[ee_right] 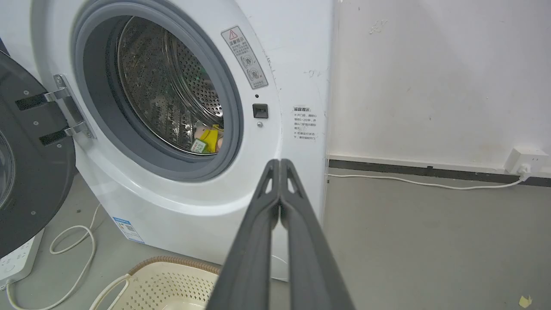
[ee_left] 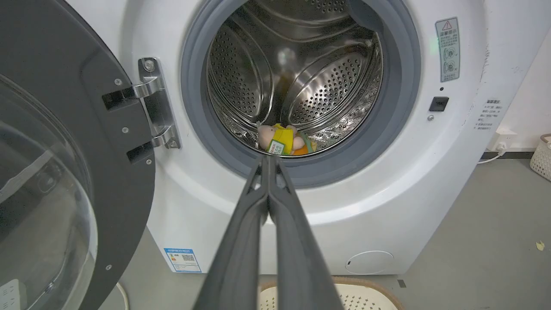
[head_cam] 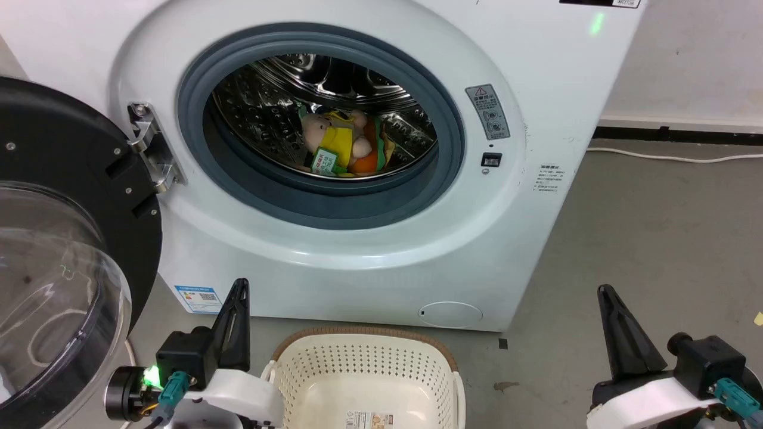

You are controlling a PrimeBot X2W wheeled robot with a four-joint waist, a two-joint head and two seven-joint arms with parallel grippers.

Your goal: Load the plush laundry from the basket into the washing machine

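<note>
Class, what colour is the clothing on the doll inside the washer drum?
Yellow, on the doll; clearest in the head view.

One washing machine (head_cam: 536, 119) stands with its one round door (head_cam: 71, 179) open at 9 o'clock in the head view. Two plush toys lie in its one drum (head_cam: 256, 107): one doll in yellow (head_cam: 331, 143) and one orange plush (head_cam: 366, 162) (the pair touching). One basket (head_cam: 357, 360) sits at 6 o'clock with one label sticker (head_cam: 372, 420) inside. Two grippers flank it, the left gripper (head_cam: 239, 285) at 7 o'clock and the right gripper (head_cam: 604, 292) at 5 o'clock, each with two dark fingers (ee_left: 241, 241). A second perforated basket (ee_left: 543, 157) shows at 3 o'clock in the left wrist view.
</note>
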